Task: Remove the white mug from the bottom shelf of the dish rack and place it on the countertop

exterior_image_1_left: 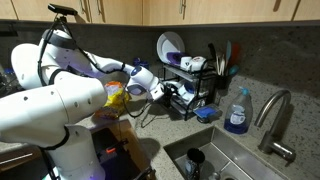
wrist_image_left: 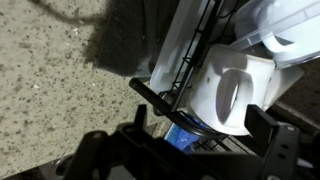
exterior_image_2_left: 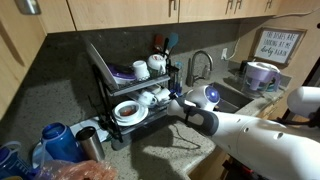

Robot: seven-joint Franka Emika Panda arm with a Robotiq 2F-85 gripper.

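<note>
The gripper (wrist_image_left: 203, 128) has its fingers wide apart and holds nothing. The white mug (wrist_image_left: 232, 88) sits on the bottom shelf (exterior_image_2_left: 148, 113) of the dish rack (exterior_image_2_left: 98, 64), near the gripper.

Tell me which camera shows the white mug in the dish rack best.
The wrist view: the white mug fills much of the frame, handle visible. Both exterior views show it too, but smaller.
</note>
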